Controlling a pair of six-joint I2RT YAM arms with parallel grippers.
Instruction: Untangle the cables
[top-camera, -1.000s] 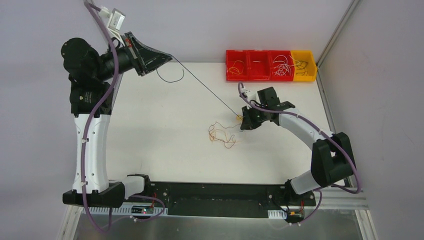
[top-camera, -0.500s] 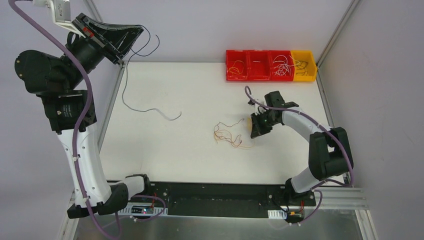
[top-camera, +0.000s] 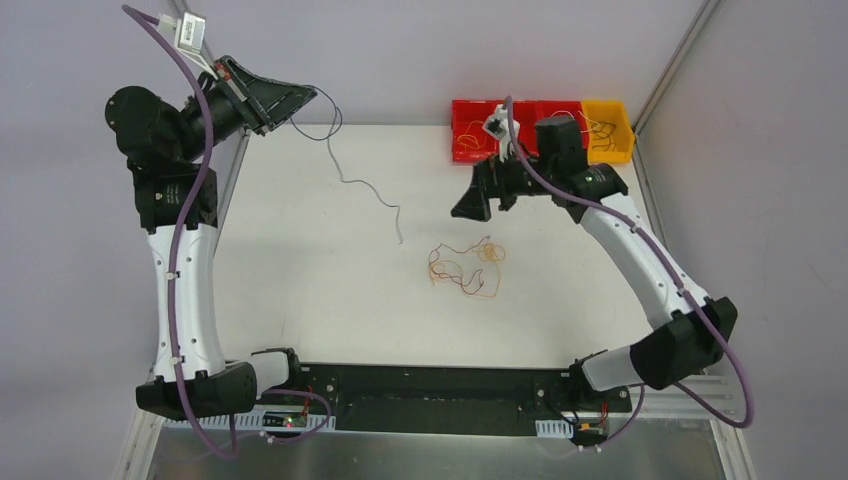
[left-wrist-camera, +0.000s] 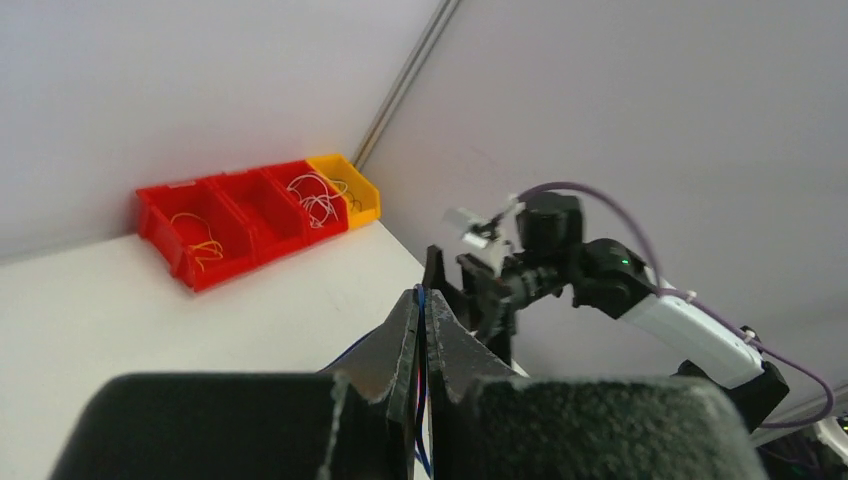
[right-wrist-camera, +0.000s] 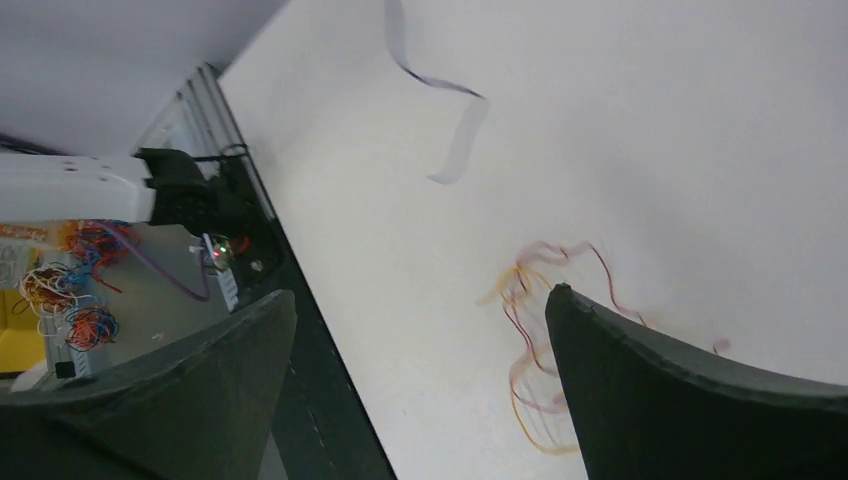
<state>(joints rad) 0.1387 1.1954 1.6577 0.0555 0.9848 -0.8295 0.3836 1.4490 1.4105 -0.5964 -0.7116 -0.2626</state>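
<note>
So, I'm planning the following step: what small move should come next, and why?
Probably move the open right gripper left, away from the small clump of red, orange and yellow wires, to the hanging strand: the left gripper is shut on the thin purple-grey wire, which trails clear of the clump.

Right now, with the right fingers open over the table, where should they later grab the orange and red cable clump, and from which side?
Take the small orange coil at the clump's far right corner, coming straight down. The clump lies flat on the table with loose thin strands; that coil looks densest, so the right gripper's fingers would likely catch more there.
</note>
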